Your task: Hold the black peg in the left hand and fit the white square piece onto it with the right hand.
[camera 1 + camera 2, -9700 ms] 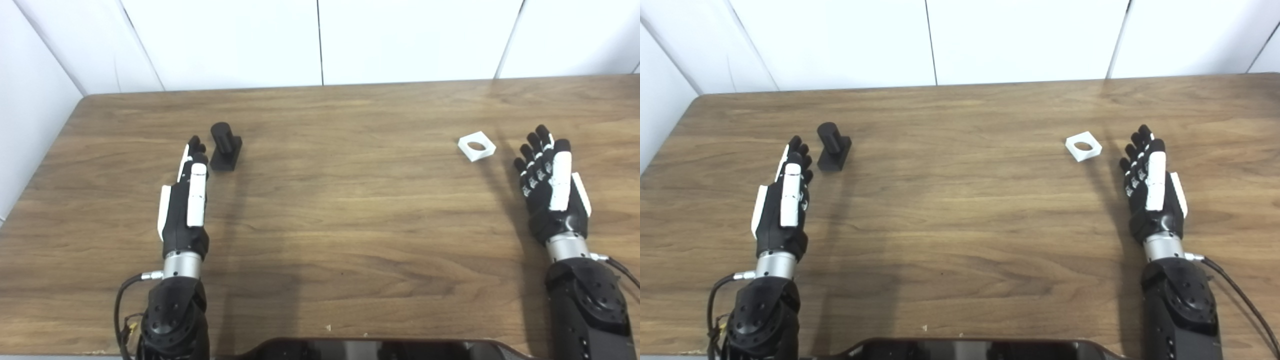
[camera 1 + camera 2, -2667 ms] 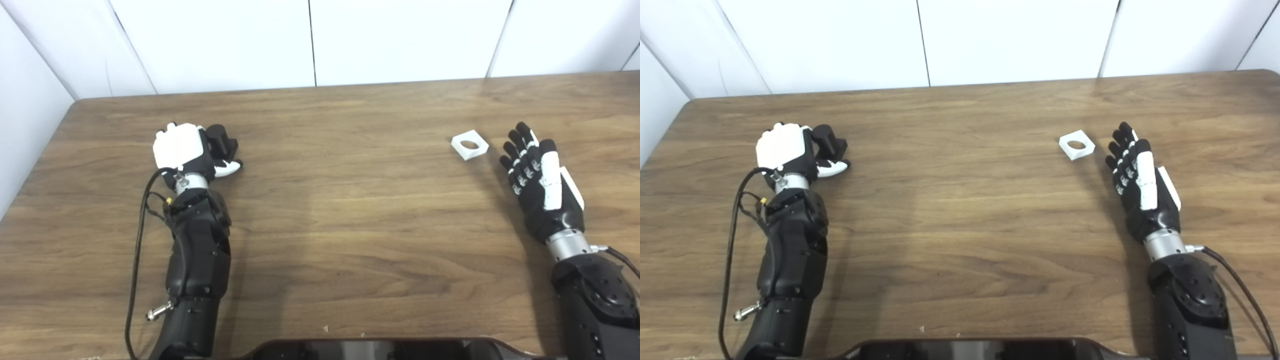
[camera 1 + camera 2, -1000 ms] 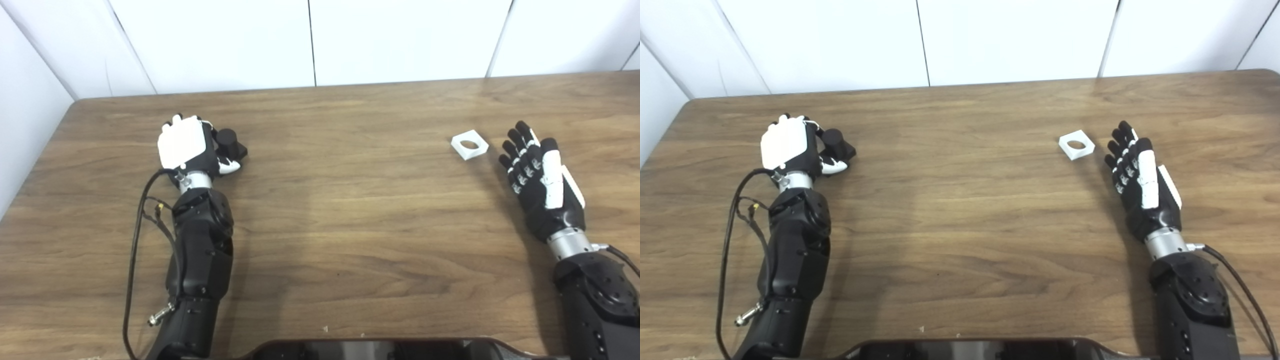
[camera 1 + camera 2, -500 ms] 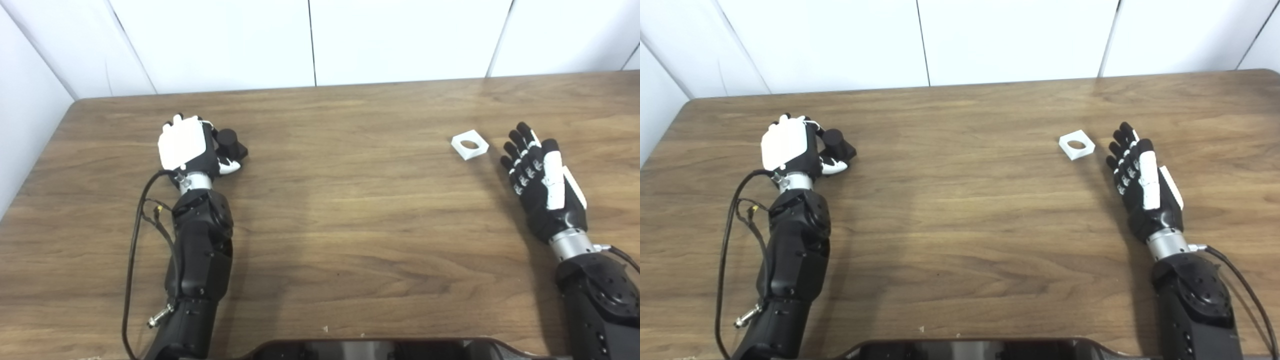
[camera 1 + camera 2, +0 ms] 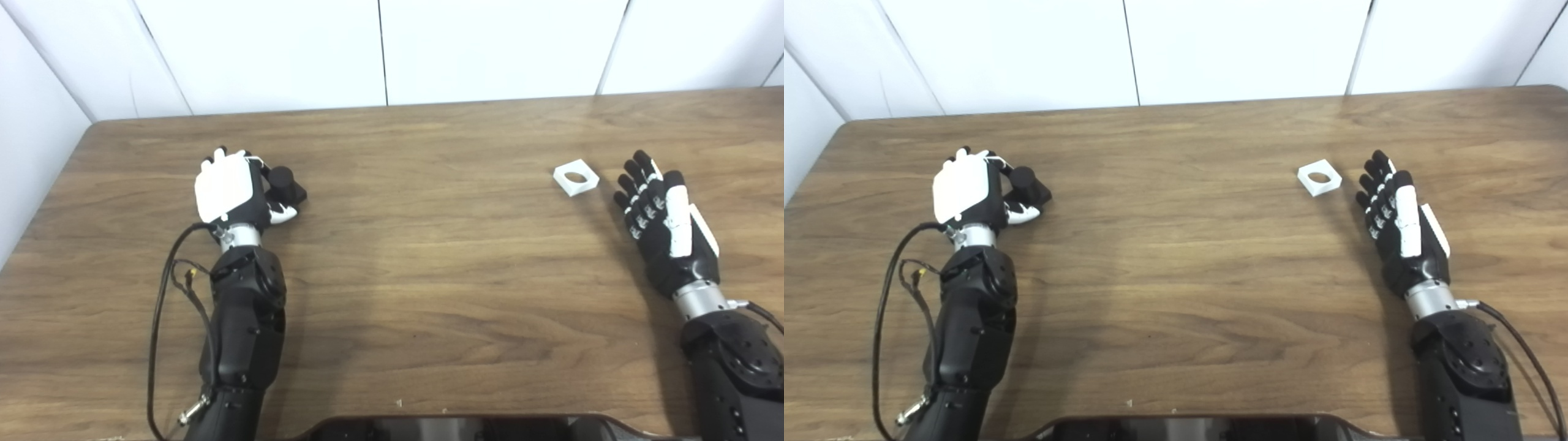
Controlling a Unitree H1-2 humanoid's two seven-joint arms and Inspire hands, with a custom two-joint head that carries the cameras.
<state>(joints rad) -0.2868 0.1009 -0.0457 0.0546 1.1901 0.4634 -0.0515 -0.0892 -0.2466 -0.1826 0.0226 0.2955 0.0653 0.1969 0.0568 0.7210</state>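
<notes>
My left hand (image 5: 229, 190) is shut on the black peg (image 5: 285, 185) at the left of the wooden table; the peg's round post points up and slightly left, and its base is partly hidden by my fingers. The white square piece (image 5: 576, 177), with a round hole, lies flat on the table at the right. My right hand (image 5: 664, 223) is open, fingers spread, resting just right of and a little nearer than the white piece, not touching it. Both also show in the right eye view: peg (image 5: 1028, 184), white piece (image 5: 1319, 177).
The table's back edge meets a white panelled wall (image 5: 380, 55). The table's left edge (image 5: 55, 190) is well to the left of my left arm. A dark part of the robot's body (image 5: 465, 429) sits at the bottom middle. A cable (image 5: 165, 294) loops beside my left forearm.
My left hand with the peg has shifted slightly right and toward me over the last second. The right hand and white piece have stayed put.
</notes>
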